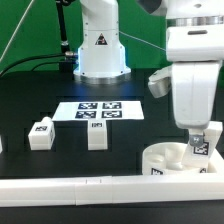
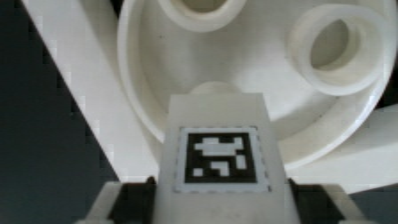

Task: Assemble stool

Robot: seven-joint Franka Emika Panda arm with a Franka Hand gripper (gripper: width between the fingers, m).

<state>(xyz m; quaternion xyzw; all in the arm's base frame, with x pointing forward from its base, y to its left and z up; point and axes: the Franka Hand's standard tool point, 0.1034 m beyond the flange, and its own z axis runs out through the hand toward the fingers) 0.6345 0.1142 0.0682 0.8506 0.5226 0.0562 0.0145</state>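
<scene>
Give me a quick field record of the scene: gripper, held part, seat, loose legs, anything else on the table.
gripper: shut on the held leg, above the seat
held leg: tag faces the wrist camera; far end over the seat; cannot tell whether it is in a socket
seat: round, flat on the table, sockets facing up
near loose leg: on the table, apart from the seat
far loose leg: on the table, toward the exterior view's left
marker board: behind the loose legs
rail: along the front edge
</scene>
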